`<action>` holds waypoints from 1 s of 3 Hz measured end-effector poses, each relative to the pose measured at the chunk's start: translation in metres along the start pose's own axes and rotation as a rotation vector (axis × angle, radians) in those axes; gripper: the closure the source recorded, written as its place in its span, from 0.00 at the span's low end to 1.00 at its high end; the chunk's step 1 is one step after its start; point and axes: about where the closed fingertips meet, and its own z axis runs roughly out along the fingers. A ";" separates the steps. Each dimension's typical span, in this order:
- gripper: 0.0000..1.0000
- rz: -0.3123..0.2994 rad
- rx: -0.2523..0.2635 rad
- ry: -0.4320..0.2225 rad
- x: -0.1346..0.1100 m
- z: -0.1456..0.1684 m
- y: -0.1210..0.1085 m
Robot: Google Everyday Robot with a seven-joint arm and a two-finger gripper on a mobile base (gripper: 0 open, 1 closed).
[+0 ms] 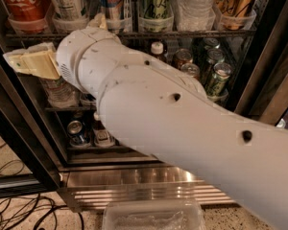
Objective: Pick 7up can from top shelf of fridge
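Up on the top shelf (192, 33) of the fridge (134, 178), the 7up can (67, 1) is standing in its clear tray, sitting between the red Coca-Cola can (20, 1) and the Red Bull can (113, 1). Upper left, the gripper (29, 61) is hovering just under the shelf rail, pointing left, not touching the can. It is fully open. The white arm (182, 128) is blocking much of the lower racks.

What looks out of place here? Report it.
Nothing spilled or damaged. The tool hangs at left, below the 7up can. Only oddity: a clear plastic tub on the floor before the fridge.
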 end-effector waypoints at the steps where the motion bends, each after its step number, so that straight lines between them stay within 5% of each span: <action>1: 0.00 0.000 0.000 0.000 0.000 0.000 0.000; 2: 0.00 -0.010 0.006 -0.016 0.001 0.001 0.005; 3: 0.17 -0.043 0.008 -0.039 0.003 0.006 0.010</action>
